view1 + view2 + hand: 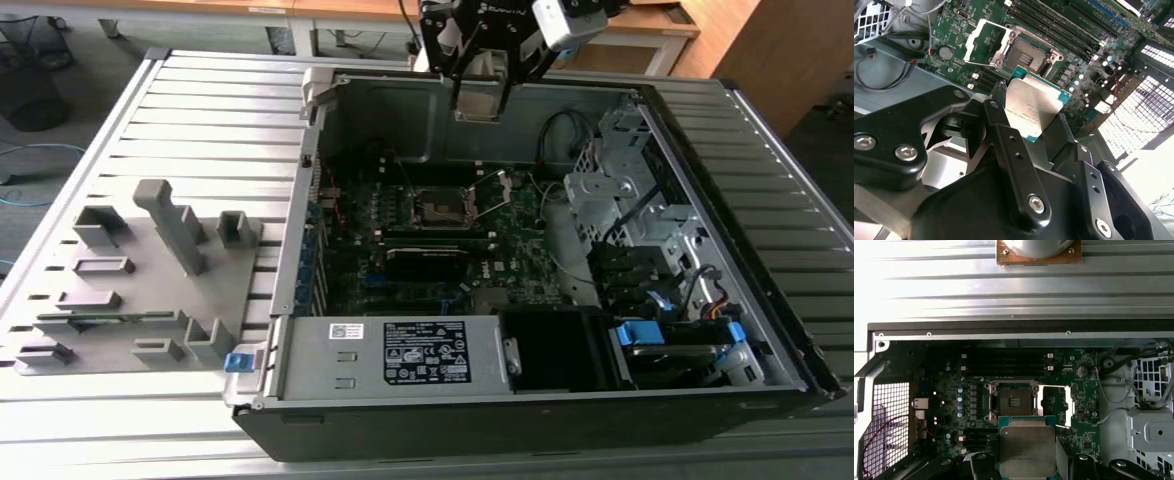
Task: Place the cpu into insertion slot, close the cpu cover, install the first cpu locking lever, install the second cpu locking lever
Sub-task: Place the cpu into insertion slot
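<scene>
Holding the cpu (1027, 450) flat by its edges between part-closed fingers, the gripper (478, 108) hangs over the far side of the open computer case (287, 250). At the exterior view's left, a grey fixture tray (134, 270) lies on the slatted table (200, 110). Right of it, inside the case, the insertion slot (441, 207) sits bare, its cpu cover (1069, 407) swung open beside it. The chip is apart from the slot, not yet seated. Done well, I judge, this step needs a level chip, edges squared to the socket rim, and a straight, gentle descent.
</scene>
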Controlling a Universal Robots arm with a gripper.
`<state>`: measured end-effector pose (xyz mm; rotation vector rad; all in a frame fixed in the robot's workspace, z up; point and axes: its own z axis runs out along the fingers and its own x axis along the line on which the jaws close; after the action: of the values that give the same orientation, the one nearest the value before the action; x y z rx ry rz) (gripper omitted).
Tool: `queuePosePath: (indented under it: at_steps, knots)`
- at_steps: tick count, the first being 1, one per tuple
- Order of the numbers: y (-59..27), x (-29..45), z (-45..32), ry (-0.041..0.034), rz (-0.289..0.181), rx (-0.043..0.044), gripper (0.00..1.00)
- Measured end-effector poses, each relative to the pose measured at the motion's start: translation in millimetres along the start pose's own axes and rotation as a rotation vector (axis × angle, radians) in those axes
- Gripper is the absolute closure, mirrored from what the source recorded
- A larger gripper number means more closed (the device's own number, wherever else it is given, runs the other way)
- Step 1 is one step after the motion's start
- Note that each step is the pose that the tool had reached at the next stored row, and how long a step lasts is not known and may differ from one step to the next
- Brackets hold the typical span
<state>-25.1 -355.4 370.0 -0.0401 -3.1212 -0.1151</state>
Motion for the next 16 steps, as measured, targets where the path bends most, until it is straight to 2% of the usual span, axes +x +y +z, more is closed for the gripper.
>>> queuePosePath:
  at_steps: [16]
  knots:
    - [-0.4,-0.1,6.3,-0.0001,0.0,0.003,0.46]
